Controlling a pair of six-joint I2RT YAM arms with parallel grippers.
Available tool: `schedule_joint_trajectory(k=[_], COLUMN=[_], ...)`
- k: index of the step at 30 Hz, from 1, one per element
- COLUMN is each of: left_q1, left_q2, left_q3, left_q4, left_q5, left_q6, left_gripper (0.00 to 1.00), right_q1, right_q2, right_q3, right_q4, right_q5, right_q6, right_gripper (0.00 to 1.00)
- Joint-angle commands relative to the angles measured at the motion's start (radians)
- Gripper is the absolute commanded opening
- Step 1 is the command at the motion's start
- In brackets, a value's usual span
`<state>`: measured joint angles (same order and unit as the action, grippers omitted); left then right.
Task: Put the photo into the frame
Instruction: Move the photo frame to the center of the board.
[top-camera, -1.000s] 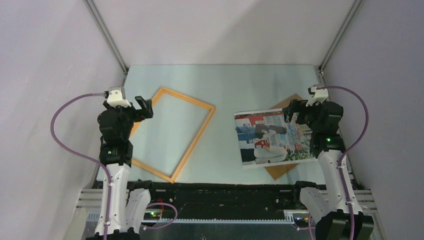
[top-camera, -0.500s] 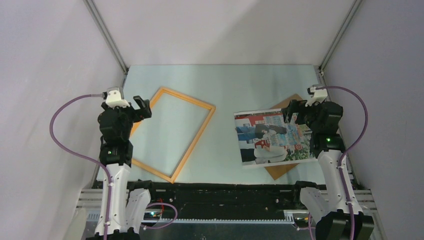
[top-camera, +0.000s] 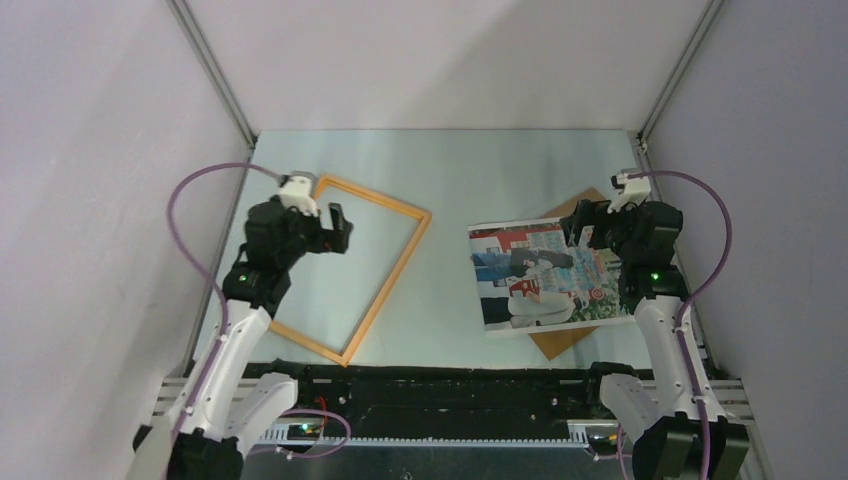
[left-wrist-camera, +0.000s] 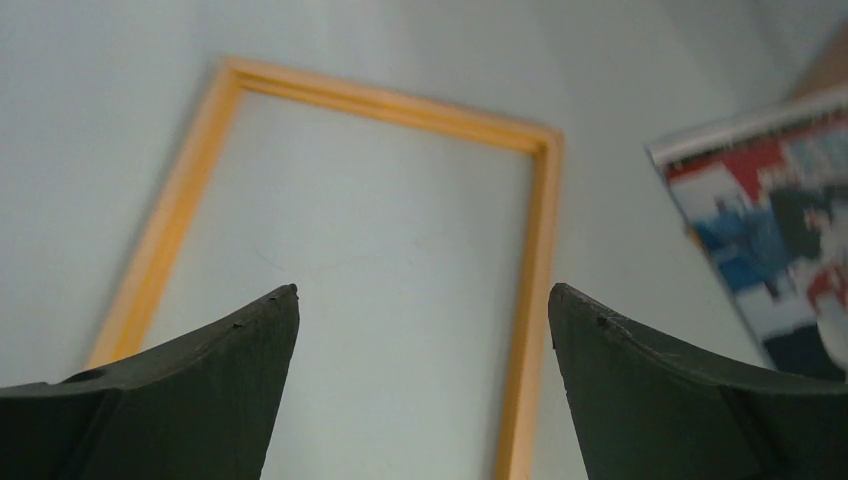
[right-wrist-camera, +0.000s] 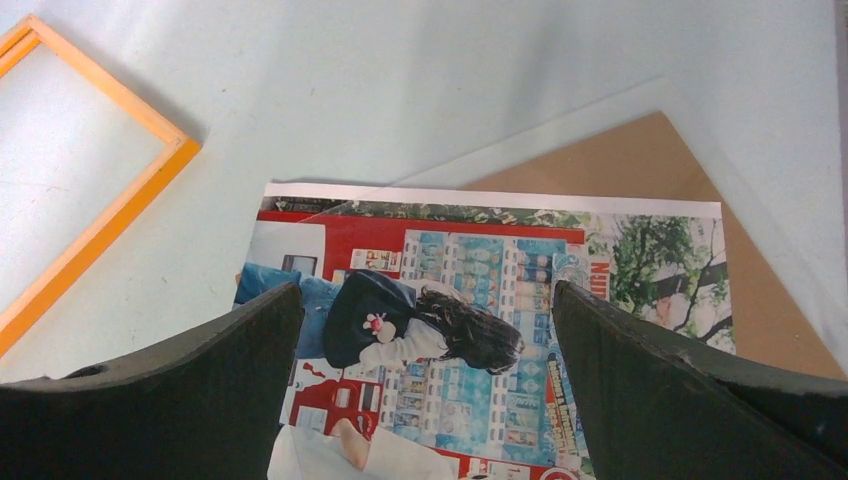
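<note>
The frame (top-camera: 385, 200), a thin light-orange wooden rectangle, lies flat and tilted on the left half of the table. My left gripper (top-camera: 338, 228) hovers open over its inner area; in the left wrist view its fingers (left-wrist-camera: 422, 290) are spread wide, with the frame's right rail (left-wrist-camera: 537, 250) just inside the right finger and nothing held. The photo (top-camera: 545, 275), a glossy print with a white border, lies on the right. Above its far right part, my right gripper (top-camera: 585, 222) is open and empty. The right wrist view shows the photo (right-wrist-camera: 480, 260) between the spread fingers (right-wrist-camera: 427, 287).
A brown backing board (right-wrist-camera: 620, 160) lies under the photo, with corners sticking out at the back and front (top-camera: 560, 342). A clear sheet (right-wrist-camera: 560, 125) seems to lie over it. Grey walls close both sides, and a black rail (top-camera: 450, 385) runs along the near edge.
My left arm has swung right, from the frame's left rail to over its inside. The right arm has barely moved. Both grippers stay open.
</note>
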<state>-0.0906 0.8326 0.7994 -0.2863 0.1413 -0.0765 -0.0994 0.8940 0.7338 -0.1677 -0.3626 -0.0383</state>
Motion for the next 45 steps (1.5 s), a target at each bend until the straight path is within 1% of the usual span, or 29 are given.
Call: schedule_joint_trajectory(k=[1, 4, 5, 7, 10, 14, 18, 22, 25, 27, 30, 32, 34, 35, 36, 37, 38, 39, 40, 41, 45], left_q1=[-0.177, -0.238, -0.261, -0.289, -0.328, -0.361, -0.378, -0.39, -0.402, -0.414, -0.431, -0.438, -0.445, -0.445, -0.447, -0.448, -0.448, -0.45, -0.449, -0.45, -0.457], left_q2=[0.094, 0.18, 0.23, 0.308, 0.413, 0.59, 0.715, 0.806, 0.838, 0.853, 0.878, 0.894, 0.91, 0.92, 0.926, 0.937, 0.944, 0.959, 0.968, 0.985, 1.045], left_q3=[0.043, 0.061, 0.074, 0.1, 0.144, 0.188, 0.223, 0.239, 0.242, 0.242, 0.246, 0.251, 0.258, 0.265, 0.268, 0.276, 0.282, 0.294, 0.302, 0.318, 0.391], left_q4=[-0.115, -0.131, -0.132, -0.135, -0.138, -0.142, -0.153, -0.156, -0.156, -0.156, -0.155, -0.155, -0.155, -0.155, -0.154, -0.154, -0.155, -0.156, -0.157, -0.158, -0.166], left_q5=[-0.113, -0.128, -0.128, -0.119, -0.097, -0.075, -0.065, -0.038, -0.027, -0.037, -0.061, -0.077, -0.089, -0.091, -0.085, -0.082, -0.074, -0.072, -0.057, -0.048, 0.004], left_q6=[0.097, 0.086, 0.085, 0.084, 0.044, 0.003, -0.027, -0.047, -0.055, -0.056, -0.059, -0.061, -0.06, -0.059, -0.059, -0.06, -0.064, -0.067, -0.075, -0.081, -0.132], left_gripper=[0.98, 0.98, 1.0, 0.96, 0.92, 0.84, 0.78, 0.73, 0.71, 0.7, 0.66, 0.61, 0.52, 0.45, 0.43, 0.37, 0.34, 0.29, 0.26, 0.22, 0.08], right_q1=[0.007, 0.007, 0.007, 0.007, 0.003, 0.0, -0.009, -0.022, -0.028, -0.028, -0.028, -0.028, -0.028, -0.028, -0.028, -0.028, -0.028, -0.028, -0.028, -0.028, -0.028], right_q2=[0.018, 0.029, 0.031, 0.034, 0.033, 0.031, 0.029, 0.027, 0.03, 0.031, 0.032, 0.034, 0.033, 0.032, 0.031, 0.032, 0.033, 0.036, 0.038, 0.039, 0.042], right_q3=[0.045, 0.044, 0.045, 0.044, 0.043, 0.038, 0.037, 0.038, 0.037, 0.036, 0.037, 0.036, 0.038, 0.037, 0.038, 0.037, 0.037, 0.038, 0.037, 0.036, 0.037], right_q4=[0.005, 0.001, 0.0, -0.002, -0.009, -0.002, -0.004, -0.007, -0.009, -0.009, -0.01, -0.008, -0.009, -0.01, -0.011, -0.011, -0.009, -0.009, -0.009, -0.009, -0.012], right_q5=[-0.014, -0.016, -0.014, -0.01, -0.011, -0.007, -0.006, -0.013, -0.021, -0.024, -0.032, -0.035, -0.037, -0.038, -0.038, -0.038, -0.039, -0.039, -0.039, -0.039, -0.034], right_q6=[-0.021, -0.028, -0.029, -0.034, -0.039, -0.046, -0.05, -0.047, -0.045, -0.046, -0.046, -0.044, -0.045, -0.046, -0.046, -0.046, -0.046, -0.046, -0.047, -0.047, -0.048], right_gripper=[1.0, 1.0, 1.0, 1.0, 1.0, 1.0, 1.0, 1.0, 1.0, 1.0, 1.0, 1.0, 1.0, 1.0, 1.0, 1.0, 1.0, 1.0, 1.0, 1.0, 1.0])
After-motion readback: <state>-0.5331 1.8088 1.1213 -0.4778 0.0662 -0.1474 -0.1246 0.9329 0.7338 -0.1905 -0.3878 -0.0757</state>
